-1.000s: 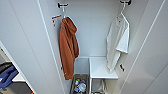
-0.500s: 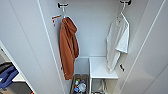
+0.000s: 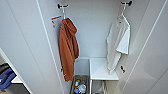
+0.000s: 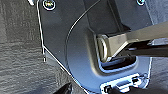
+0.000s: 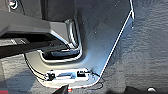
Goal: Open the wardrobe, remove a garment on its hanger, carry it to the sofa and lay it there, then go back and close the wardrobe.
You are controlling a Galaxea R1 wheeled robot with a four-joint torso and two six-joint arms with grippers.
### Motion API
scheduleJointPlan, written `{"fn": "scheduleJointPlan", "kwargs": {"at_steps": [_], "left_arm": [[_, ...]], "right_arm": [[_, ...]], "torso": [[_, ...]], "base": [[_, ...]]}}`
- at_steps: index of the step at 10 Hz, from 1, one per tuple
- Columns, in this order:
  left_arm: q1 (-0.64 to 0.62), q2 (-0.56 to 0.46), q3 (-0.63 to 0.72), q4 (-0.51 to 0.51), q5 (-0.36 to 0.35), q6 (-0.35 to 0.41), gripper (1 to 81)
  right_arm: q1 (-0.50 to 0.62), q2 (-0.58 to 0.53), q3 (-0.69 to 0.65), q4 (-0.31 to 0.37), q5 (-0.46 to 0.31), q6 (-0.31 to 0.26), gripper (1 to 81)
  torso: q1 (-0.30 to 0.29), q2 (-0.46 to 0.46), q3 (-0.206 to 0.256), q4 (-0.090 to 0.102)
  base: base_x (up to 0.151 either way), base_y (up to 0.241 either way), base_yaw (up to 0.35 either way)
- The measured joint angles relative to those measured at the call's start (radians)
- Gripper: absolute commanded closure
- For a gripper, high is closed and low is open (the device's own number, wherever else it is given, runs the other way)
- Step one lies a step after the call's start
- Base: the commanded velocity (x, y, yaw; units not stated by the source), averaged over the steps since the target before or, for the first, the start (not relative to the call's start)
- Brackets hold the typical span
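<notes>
Wardrobe (image 3: 95, 35) standing open ahead in the head view, both white doors swung wide, left door (image 3: 27, 50) and right door (image 3: 152, 50) framing the white interior. Orange hoodie (image 3: 67, 50) hanging on the left from a dark hook, long and heavy-looking, reaching down toward a small bin of clutter (image 3: 79, 86) at the bottom. Garment (image 3: 118, 43), the white T-shirt, hanging on the right from its own dark hook (image 3: 126, 3), well apart from the hoodie, lower hem draping onto a small white shelf (image 3: 101, 71) at the bottom right. Hanger (image 3: 122, 13) thin and white, curved hook caught over the wall hook, shoulders hidden inside the shirt. Blue shape (image 3: 6, 77) at the near left edge, too partial to name. Dark carpet (image 4: 17, 50) under both wrist cameras; claw state on either arm impossible to tell from these views, and nothing seen held. Step in hand, by judgement: driving up closer to the wardrobe, not yet reaching for the garment, door-opening apparently done. Reaching best done by aiming high, at the hanger's neck just under the hook rather than at loose thin fabric, then lifting up and off the hook before drawing out toward the near side, keeping clear of the right door and the shelf edge so the hem does not snag.
</notes>
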Motion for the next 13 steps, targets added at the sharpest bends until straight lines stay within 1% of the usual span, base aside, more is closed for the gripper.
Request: {"fn": "scheduleJointPlan", "kwargs": {"at_steps": [8,13], "left_arm": [[-0.008,0.000,0.000,0.001,-0.003,0.000,1.0],[-0.011,-0.002,-0.001,0.001,-0.002,0.000,1.0]], "right_arm": [[0.007,0.007,0.000,-0.002,0.003,-0.006,1.0],[0.011,0.013,0.002,-0.002,0.003,-0.006,1.0]], "torso": [[0.000,0.000,0.000,0.000],[0.001,0.000,0.000,0.000]], "base": [[0.087,0.000,0.000],[0.094,-0.078,0.000]]}}
